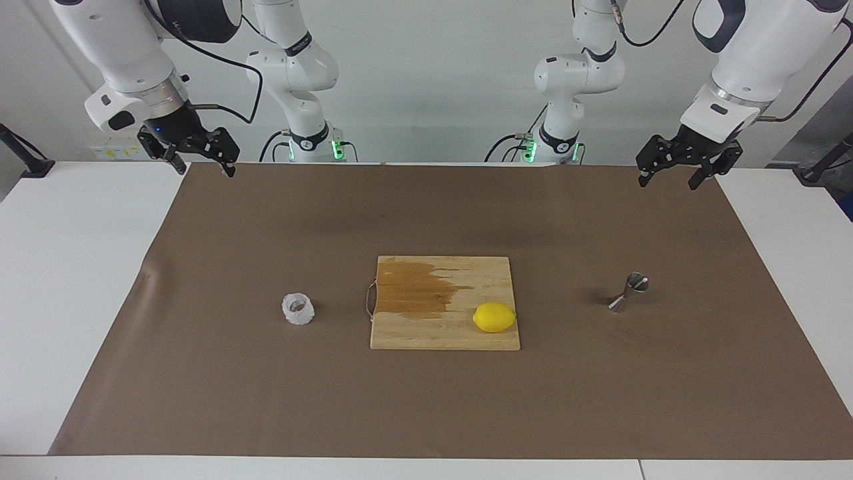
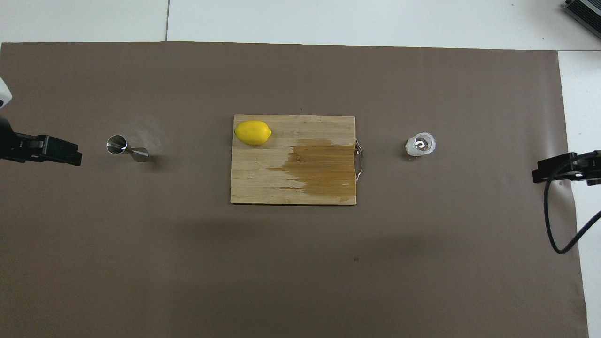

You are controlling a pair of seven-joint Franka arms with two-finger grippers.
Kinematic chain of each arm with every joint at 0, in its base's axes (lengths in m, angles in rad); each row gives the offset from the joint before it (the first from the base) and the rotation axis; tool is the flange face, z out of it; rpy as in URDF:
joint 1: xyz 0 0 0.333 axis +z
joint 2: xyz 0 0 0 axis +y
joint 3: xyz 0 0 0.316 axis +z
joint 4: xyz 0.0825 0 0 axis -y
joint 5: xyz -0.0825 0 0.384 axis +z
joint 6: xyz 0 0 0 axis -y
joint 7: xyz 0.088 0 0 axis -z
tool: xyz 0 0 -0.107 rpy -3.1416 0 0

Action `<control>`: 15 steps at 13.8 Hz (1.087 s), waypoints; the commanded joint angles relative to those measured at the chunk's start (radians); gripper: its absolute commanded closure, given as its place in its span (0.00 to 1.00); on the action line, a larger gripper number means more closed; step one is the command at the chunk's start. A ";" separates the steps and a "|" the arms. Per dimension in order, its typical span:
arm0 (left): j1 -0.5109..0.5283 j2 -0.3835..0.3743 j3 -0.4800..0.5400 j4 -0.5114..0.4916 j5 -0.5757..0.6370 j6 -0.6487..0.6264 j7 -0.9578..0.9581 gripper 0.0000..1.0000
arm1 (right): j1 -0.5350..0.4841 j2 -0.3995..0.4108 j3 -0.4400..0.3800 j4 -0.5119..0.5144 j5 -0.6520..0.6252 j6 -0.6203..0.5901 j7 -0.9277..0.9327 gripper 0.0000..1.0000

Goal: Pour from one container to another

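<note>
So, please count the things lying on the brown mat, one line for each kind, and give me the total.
Clear knobbly glass cup: 1
Steel hourglass jigger: 1
Wooden cutting board: 1
Yellow lemon, on the board: 1
Total: 4

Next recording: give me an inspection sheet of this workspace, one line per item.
Surface: brown mat over a white table.
Job's things: glass cup upright toward the right arm's end; steel jigger toward the left arm's end, standing upright.
Clutter: cutting board mid-mat with a dark wet-looking stain; lemon on it.
Grippers: left gripper and right gripper open, raised, holding nothing; both arms wait.
Cables: black cable hangs from the right arm.
Surroundings: white wall; black mounts at the table's edges.
</note>
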 commanded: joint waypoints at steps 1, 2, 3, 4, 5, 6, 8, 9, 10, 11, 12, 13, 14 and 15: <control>0.004 -0.027 -0.001 -0.036 -0.010 0.003 0.008 0.00 | -0.004 -0.004 -0.002 0.002 0.019 -0.003 0.011 0.00; 0.004 -0.032 -0.001 -0.038 -0.010 0.001 0.008 0.00 | -0.004 -0.004 -0.002 0.002 0.019 -0.003 0.011 0.00; 0.004 -0.032 -0.001 -0.038 -0.010 0.000 0.004 0.00 | -0.004 -0.004 -0.002 0.002 0.019 -0.003 0.011 0.00; 0.004 -0.032 -0.001 -0.036 -0.010 0.001 -0.002 0.00 | -0.004 -0.004 -0.002 0.002 0.019 -0.003 0.011 0.00; 0.004 -0.032 -0.001 -0.036 -0.010 0.000 -0.002 0.00 | -0.004 -0.004 -0.002 0.002 0.019 -0.003 0.011 0.00; 0.004 -0.032 -0.002 -0.036 -0.010 0.000 -0.002 0.00 | -0.004 -0.004 -0.002 0.002 0.019 -0.003 0.011 0.00; 0.010 -0.038 -0.001 -0.047 -0.010 -0.024 -0.010 0.00 | -0.004 -0.004 -0.002 0.002 0.019 -0.003 0.011 0.00; 0.038 -0.059 -0.001 -0.089 -0.012 -0.016 -0.010 0.00 | -0.004 -0.004 -0.002 0.002 0.019 -0.003 0.011 0.00; 0.052 -0.078 -0.001 -0.137 -0.016 0.026 -0.010 0.00 | -0.004 -0.004 -0.002 0.002 0.019 -0.003 0.011 0.00; 0.056 -0.095 -0.001 -0.175 -0.025 0.071 -0.033 0.00 | -0.004 -0.004 -0.002 0.002 0.019 -0.003 0.011 0.00; 0.064 -0.104 -0.001 -0.208 -0.036 0.101 -0.094 0.00 | -0.004 -0.004 -0.002 0.002 0.019 -0.003 0.011 0.00; 0.064 -0.106 -0.001 -0.228 -0.041 0.125 -0.151 0.00 | -0.004 -0.004 -0.002 0.002 0.019 -0.003 0.011 0.00; 0.064 -0.104 -0.001 -0.242 -0.041 0.147 -0.194 0.00 | -0.004 -0.004 -0.002 0.002 0.019 -0.003 0.011 0.00; 0.068 -0.103 -0.001 -0.263 -0.042 0.173 -0.258 0.00 | -0.004 -0.004 -0.002 0.002 0.019 -0.003 0.011 0.00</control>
